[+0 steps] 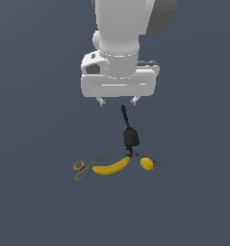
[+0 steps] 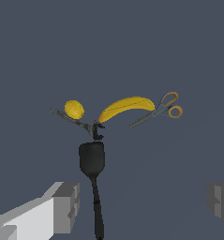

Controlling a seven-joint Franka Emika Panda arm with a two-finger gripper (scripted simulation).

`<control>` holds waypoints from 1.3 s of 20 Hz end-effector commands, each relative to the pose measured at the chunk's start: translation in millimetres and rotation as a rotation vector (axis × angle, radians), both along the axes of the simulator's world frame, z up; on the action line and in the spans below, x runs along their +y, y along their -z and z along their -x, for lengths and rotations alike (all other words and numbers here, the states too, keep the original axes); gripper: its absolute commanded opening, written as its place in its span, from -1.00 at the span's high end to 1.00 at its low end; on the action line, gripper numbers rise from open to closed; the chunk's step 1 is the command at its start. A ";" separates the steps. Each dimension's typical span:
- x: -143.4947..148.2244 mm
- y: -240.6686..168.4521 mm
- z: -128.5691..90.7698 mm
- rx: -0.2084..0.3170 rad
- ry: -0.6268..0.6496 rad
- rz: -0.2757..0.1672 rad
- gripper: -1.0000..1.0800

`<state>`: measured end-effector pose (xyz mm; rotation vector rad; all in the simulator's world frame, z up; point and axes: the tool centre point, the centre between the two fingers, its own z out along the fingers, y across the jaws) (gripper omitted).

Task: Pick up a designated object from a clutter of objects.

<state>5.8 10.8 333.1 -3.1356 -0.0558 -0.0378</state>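
Observation:
The black spatula (image 1: 130,134) (image 2: 92,161) lies on the dark floor, its wide blade toward the banana (image 1: 111,166) (image 2: 125,107) and its thin handle running back toward the arm. My gripper (image 1: 118,101) (image 2: 144,201) hovers above the handle's end, open, with nothing between its fingers. A lemon (image 1: 146,164) (image 2: 74,109) sits by the small dark grey tool (image 1: 154,162) (image 2: 80,123), which touches the blade's front edge. Orange-handled scissors (image 1: 86,167) (image 2: 161,110) lie at the banana's other end.
All the objects rest on one flat dark grey-blue surface (image 1: 34,202) (image 2: 179,56). The arm's white body (image 1: 119,57) fills the upper middle of the exterior view.

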 end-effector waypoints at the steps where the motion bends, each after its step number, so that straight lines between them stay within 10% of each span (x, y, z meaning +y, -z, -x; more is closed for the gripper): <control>1: 0.0 0.0 0.0 0.000 0.000 0.000 -0.92; 26: 14.4 48.1 7.4 0.002 -0.038 0.030 -0.92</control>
